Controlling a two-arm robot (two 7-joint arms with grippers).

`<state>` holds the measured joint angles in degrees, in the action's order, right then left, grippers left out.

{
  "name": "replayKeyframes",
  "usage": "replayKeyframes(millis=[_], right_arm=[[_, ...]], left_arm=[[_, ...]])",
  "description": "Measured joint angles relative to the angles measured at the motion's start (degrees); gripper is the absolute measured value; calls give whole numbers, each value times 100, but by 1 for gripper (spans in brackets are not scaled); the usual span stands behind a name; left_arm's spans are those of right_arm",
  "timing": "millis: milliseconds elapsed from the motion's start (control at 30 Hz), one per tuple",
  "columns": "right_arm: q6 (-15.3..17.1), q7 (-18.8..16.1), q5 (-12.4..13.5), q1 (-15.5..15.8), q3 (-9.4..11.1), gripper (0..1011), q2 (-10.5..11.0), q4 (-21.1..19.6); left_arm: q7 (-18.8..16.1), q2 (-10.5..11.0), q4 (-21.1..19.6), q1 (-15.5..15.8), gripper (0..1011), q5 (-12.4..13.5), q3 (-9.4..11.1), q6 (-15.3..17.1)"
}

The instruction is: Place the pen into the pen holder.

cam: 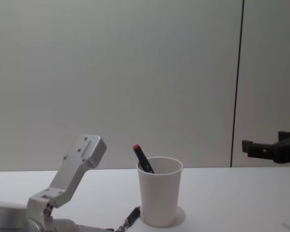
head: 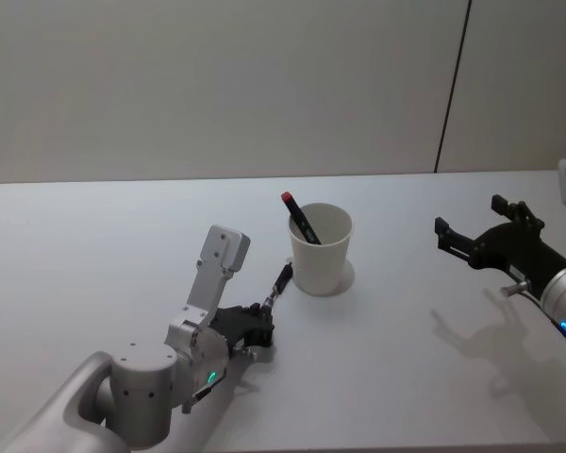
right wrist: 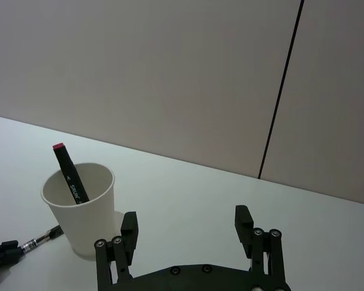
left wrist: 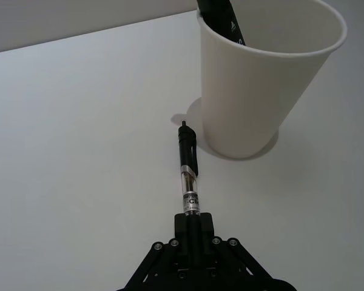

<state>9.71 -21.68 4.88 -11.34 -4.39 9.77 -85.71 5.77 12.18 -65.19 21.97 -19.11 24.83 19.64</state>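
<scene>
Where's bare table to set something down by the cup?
Bare table between the paper cup and the open right claw, and the far-left stretch. Crowded at the cup's front-left base, where the left claw holds the pen.

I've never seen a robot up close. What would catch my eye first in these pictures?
A white paper cup stands in the middle of the table with a red-capped black marker leaning inside it. Just to its left, the left gripper is shut on a pen, held low with its tip pointing at the cup's foot. The right gripper hangs open off to the right, apart from everything.
</scene>
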Motion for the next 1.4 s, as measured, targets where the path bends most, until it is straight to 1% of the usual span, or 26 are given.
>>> replayKeyframes(millis=[133,333,600,633,667,967,1100,1300,1367,1400], right_arm=[[0,0,0,0,0,1001,0,0],[0,0,0,0,0,1001,0,0],[0,0,0,0,0,1001,0,0],[0,0,0,0,0,1001,0,0],[0,0,0,0,0,1001,0,0],[0,0,0,0,0,1001,0,0],[0,0,0,0,0,1001,0,0],[0,0,0,0,0,1001,0,0],[0,0,0,0,0,1001,0,0],[0,0,0,0,0,1001,0,0]], left_arm=[[-12,15,-23,-19,135,27,-12,-24],[-120,86,-193,-89,134,116,-62,-49],[-202,235,-599,-245,134,202,-143,-243],[-202,235,-599,-245,134,202,-143,-243],[-214,285,-716,-303,135,213,-166,-306],[-244,508,-1203,-565,134,227,-264,-596],[-282,652,-1510,-732,134,227,-320,-729],[-335,812,-1867,-915,134,235,-381,-836],[-366,889,-2043,-1013,134,249,-409,-907],[-366,889,-2043,-1013,134,249,-409,-907]])
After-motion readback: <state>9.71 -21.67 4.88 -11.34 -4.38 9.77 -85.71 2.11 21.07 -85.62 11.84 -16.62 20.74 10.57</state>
